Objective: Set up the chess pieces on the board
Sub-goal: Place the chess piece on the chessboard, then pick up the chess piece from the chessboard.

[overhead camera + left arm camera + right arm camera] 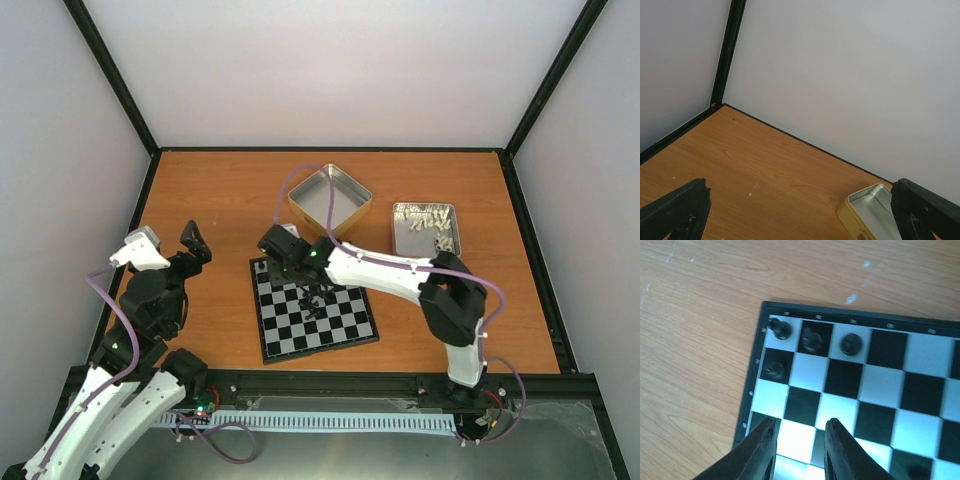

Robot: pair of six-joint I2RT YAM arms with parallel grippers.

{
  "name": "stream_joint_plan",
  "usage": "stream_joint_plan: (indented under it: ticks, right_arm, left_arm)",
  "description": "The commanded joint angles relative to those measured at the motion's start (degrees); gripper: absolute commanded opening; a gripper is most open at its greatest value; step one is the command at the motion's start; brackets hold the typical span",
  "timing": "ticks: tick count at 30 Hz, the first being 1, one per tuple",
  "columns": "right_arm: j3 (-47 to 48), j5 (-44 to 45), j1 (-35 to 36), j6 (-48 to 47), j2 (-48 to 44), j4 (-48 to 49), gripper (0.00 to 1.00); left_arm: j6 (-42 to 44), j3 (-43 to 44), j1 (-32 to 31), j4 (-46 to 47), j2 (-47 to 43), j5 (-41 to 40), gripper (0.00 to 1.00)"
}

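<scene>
The board lies in the middle of the table, black and light checks with a thin black rim. Three tiny black chess pieces stand along its corner row, and one stands just in front of them. More black pieces are bunched near the board's centre. My right gripper hovers over that corner of the board, open, with nothing between its fingers. My left gripper is wide open and holds nothing, off the board to the left.
A gold tin with nothing in it stands behind the board and shows at the left wrist view's lower right. A silver tin of pale pieces sits at the back right. Black frame posts and white walls enclose the table.
</scene>
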Motion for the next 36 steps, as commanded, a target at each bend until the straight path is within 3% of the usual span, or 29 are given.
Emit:
stream_joint_plan:
  ticks: [1, 7, 14, 22, 36]
  right_arm:
    - [-7.8, 4.7, -0.2, 3.2, -6.7, 1.6, 0.28]
    - [-13.3, 6.6, -0.2, 6.2, -9.8, -2.9, 0.35]
    - [-18.5, 4.3, -0.2, 7.9, -11.0, -1.7, 0.37]
    - [-18.0, 1.7, -0.2, 6.1, -9.7, 0.7, 0.28]
    - [-15.8, 0.0, -0.2, 4.5, -6.9, 1.1, 0.25]
  left_arm:
    - [0.3, 1.4, 0.4, 0.2, -0.4, 0.5, 1.00]
    - [0.4, 1.3, 0.4, 0.3, -0.4, 0.7, 1.00]
    - [0.5, 1.2, 0.4, 0.4, -0.2, 0.7, 1.00]
    - [0.6, 1.3, 0.4, 0.6, 0.4, 0.6, 1.00]
    - [0.7, 1.4, 0.4, 0.8, 0.9, 1.0, 1.00]
